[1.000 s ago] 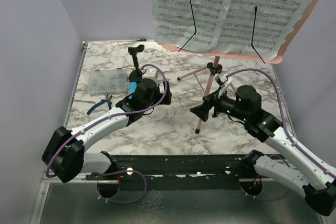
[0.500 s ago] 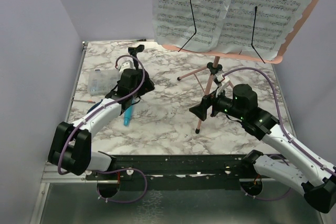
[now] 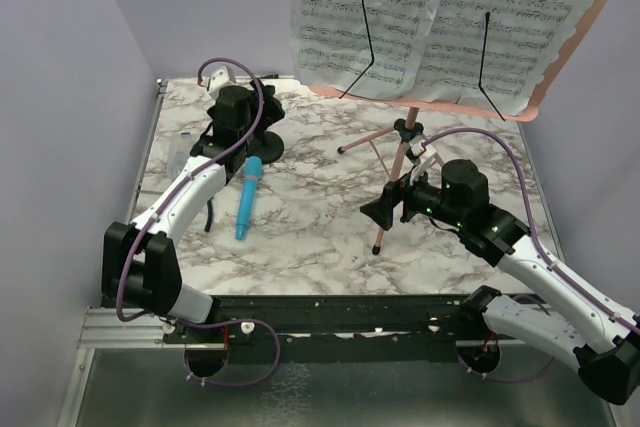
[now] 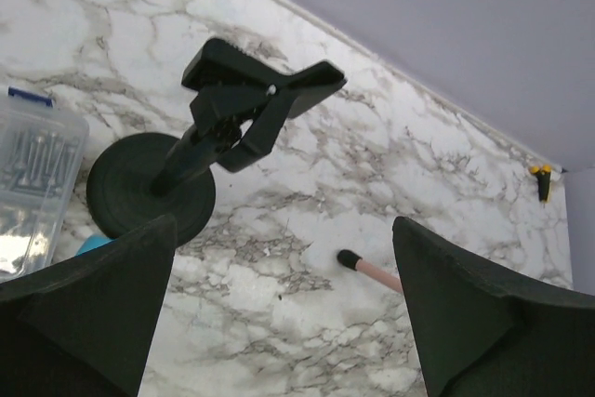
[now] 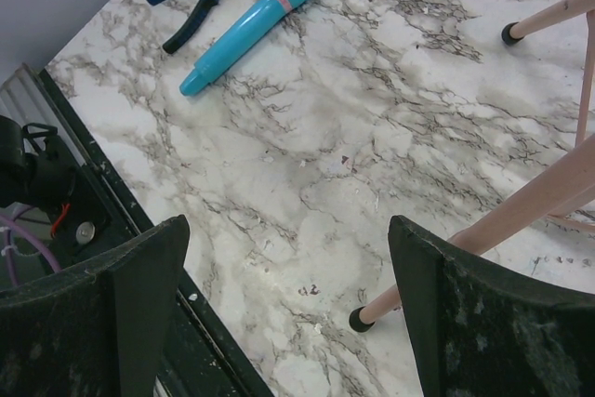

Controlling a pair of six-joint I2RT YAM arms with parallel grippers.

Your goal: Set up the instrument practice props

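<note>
The pink music stand [image 3: 401, 169] stands at the back right on tripod legs, with white sheet-music pages [image 3: 368, 17] on its panel. The blue toy microphone [image 3: 246, 197] lies flat on the marble, also in the right wrist view [image 5: 251, 20]. The black round-based mic stand [image 4: 149, 188] stands upright at the back left, its clip [image 4: 260, 99] empty. My left gripper [image 3: 257, 123] is open and empty just before that stand [image 3: 263, 146], its jaws [image 4: 288, 323] wide apart. My right gripper [image 3: 385, 212] is open and empty beside the pink front leg [image 5: 521, 211].
A clear compartment box [image 4: 28, 188] sits left of the mic stand, partly under my left arm in the top view [image 3: 180, 154]. Blue-handled pliers [image 5: 191, 2] lie near the left edge. A pink leg tip [image 4: 358, 265] rests between the two stands. Walls close in the left, back and right.
The blue microphone still lies on the table. The left arm has swung back to the mic stand. The right arm has barely moved.
</note>
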